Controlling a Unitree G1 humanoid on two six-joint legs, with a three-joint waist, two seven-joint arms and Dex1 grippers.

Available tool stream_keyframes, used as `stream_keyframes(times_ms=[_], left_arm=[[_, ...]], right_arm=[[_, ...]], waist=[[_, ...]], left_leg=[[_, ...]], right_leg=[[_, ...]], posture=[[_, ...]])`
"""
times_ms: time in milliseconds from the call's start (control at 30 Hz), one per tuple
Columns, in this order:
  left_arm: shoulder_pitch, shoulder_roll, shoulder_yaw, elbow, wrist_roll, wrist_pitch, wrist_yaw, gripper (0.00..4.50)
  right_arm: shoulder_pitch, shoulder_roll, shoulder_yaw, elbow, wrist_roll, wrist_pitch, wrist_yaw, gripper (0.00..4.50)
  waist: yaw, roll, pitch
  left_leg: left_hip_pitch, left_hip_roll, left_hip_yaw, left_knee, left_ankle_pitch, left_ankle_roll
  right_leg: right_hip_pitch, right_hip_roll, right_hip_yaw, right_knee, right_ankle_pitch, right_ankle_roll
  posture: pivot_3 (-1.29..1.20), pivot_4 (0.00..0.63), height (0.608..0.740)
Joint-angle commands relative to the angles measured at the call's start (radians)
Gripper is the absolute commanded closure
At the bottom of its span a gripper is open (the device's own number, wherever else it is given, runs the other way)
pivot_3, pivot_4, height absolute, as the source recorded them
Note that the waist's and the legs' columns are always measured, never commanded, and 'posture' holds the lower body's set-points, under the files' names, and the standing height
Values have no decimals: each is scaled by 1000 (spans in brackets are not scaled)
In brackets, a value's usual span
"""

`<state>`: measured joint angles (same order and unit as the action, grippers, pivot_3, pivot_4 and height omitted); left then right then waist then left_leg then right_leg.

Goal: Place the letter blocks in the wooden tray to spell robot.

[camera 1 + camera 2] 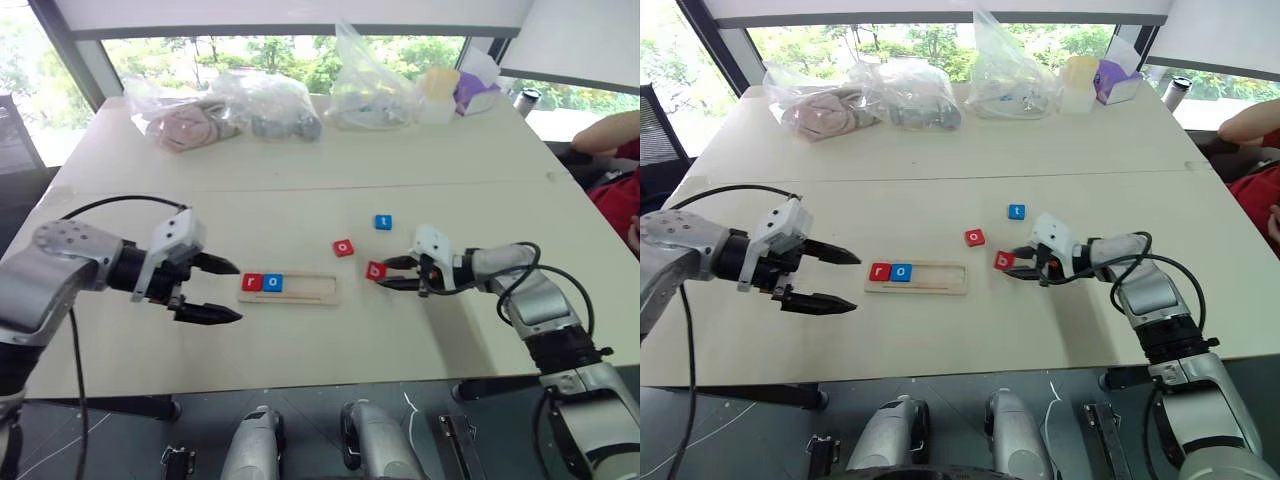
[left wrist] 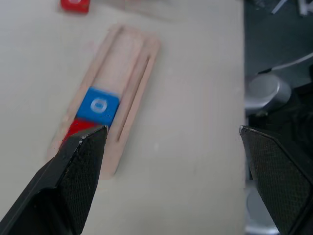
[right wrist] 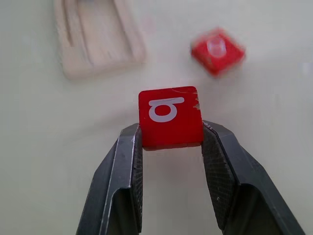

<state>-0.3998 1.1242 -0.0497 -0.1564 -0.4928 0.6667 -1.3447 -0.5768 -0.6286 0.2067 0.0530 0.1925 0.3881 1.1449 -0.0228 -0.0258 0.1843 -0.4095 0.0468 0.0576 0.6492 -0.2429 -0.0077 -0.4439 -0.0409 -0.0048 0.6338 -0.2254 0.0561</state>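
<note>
The wooden tray (image 1: pixel 312 290) lies on the table with a red "r" block (image 1: pixel 252 282) and a blue "o" block (image 1: pixel 273 283) side by side at its left end. My right gripper (image 1: pixel 385 273) is shut on a red "b" block (image 3: pixel 169 116), a little right of the tray's right end. A red "o" block (image 1: pixel 343 247) and a blue "t" block (image 1: pixel 383 222) lie loose on the table behind it. My left gripper (image 1: pixel 239 292) is open at the tray's left end, its fingers (image 2: pixel 80 161) wide apart with nothing between them.
Several clear plastic bags (image 1: pixel 270 105) of parts and a purple tissue box (image 1: pixel 475 95) stand along the table's far side. A person's arm in red (image 1: pixel 615 135) shows at the right. The table's front edge (image 1: pixel 300 385) runs well in front of the tray.
</note>
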Motion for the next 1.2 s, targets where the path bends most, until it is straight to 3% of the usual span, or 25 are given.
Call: stream_keyframes(times_ms=[33,467,1200], left_arm=[[-9,44,35,89,86,-103,4,0],[76,9,102,8,43,-52,57,0],[90,-12,86,-11,56,-44,91,0]], right_arm=[[-52,35,79,-100,-40,69,-28,3383],[-210,226,245,52,-121,183,-87,3383],[-228,300,267,95,-174,178,-93,3383]], waist=[[6,0,0],[9,0,0],[9,0,0]], left_leg=[[0,0,1,0,0,0],[-2,-1,8,1,0,0],[0,0,7,1,0,0]], right_leg=[[0,1,-1,0,0,0],[0,-5,1,-2,0,0],[0,-3,1,0,0,0]], posture=[[0,150,740],[0,150,740],[0,150,740]])
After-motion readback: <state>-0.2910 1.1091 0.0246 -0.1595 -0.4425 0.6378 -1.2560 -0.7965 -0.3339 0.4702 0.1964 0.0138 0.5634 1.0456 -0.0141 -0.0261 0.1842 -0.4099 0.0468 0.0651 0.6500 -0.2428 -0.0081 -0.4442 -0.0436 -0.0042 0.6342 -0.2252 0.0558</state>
